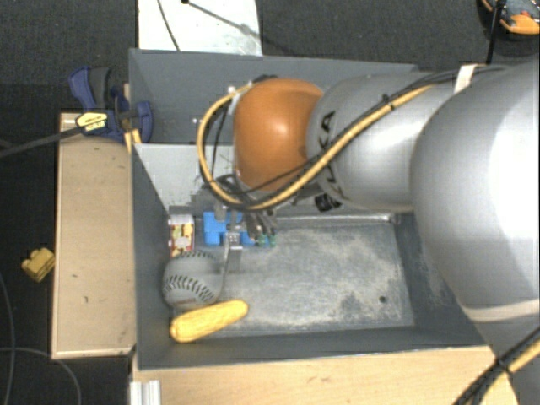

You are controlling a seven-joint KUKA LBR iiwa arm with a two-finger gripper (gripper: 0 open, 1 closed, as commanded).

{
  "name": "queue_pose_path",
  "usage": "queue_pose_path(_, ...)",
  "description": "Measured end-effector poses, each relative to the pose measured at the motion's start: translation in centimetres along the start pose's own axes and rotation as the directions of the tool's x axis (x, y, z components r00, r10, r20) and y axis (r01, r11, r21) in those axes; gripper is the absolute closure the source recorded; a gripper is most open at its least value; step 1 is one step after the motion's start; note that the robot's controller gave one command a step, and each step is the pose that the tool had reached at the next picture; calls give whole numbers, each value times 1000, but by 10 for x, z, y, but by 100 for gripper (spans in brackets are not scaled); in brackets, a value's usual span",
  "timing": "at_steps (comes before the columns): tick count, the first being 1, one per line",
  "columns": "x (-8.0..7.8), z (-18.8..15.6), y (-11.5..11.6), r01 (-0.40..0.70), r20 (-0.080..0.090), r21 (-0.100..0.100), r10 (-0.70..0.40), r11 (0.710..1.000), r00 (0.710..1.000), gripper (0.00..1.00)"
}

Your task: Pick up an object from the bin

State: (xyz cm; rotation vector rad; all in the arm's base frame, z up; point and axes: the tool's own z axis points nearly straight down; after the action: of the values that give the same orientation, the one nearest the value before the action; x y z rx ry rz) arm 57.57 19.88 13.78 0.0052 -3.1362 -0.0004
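Grey metal bin (295,344), gripper (229,256) low at its left end, grip state impossible to tell, beside a grey stitched ball (191,282), yellow plastic corn cob (209,320) just below it, small printed box (180,234) above.

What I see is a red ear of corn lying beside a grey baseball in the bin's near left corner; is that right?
Not quite. The ear of corn is yellow, not red. The camera view shows it lying beside the grey baseball in the near left corner of the bin, as you said.
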Motion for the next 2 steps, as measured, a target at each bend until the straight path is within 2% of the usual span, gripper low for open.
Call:
queue_pose_path(1, -2, -5, -1, -5, 8, -1, 5, 1000, 1000, 0)
queue_pose_path(2, 44, 35, 13, 259, 14, 4, -259, 966, 966, 0)
